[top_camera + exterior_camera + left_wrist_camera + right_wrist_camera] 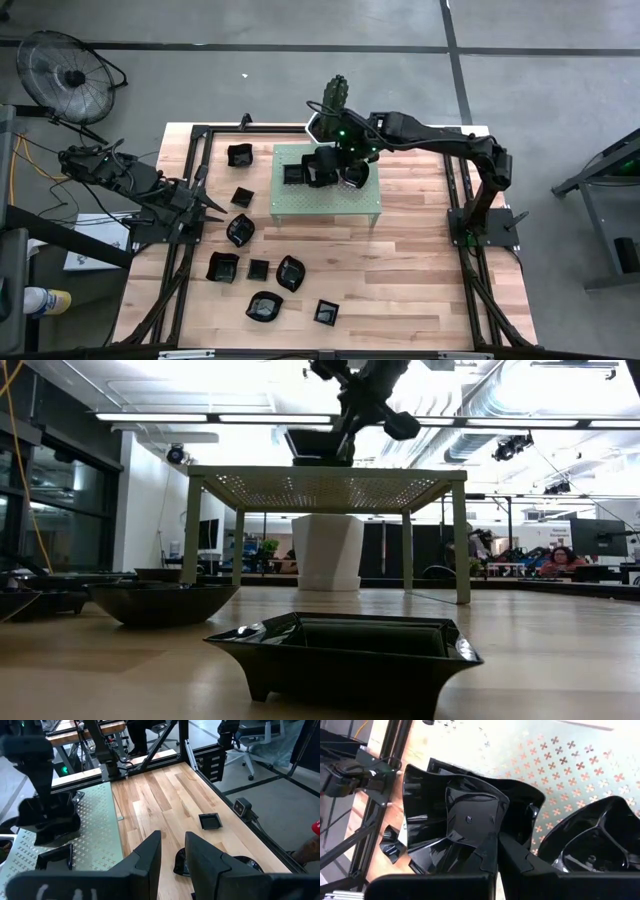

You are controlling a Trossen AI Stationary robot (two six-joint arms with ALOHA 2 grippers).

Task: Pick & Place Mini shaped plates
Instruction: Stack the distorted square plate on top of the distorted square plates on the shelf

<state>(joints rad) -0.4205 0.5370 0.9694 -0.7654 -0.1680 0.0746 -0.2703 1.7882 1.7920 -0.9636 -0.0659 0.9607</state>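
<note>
Around the pale green stand [330, 205], black plates [240, 229] dot the table [420, 280].

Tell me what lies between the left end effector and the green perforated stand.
In the high view, one small square black plate sits on the wood between the left end effector and the green stand; two black bowls are in that stretch too.

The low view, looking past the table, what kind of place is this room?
Probably a robotics lab or workshop: exposed ceiling ducts and strip lights overhead, and a person seated among desks at the back. The wooden table sits in a dark metal frame on a concrete floor.
</note>
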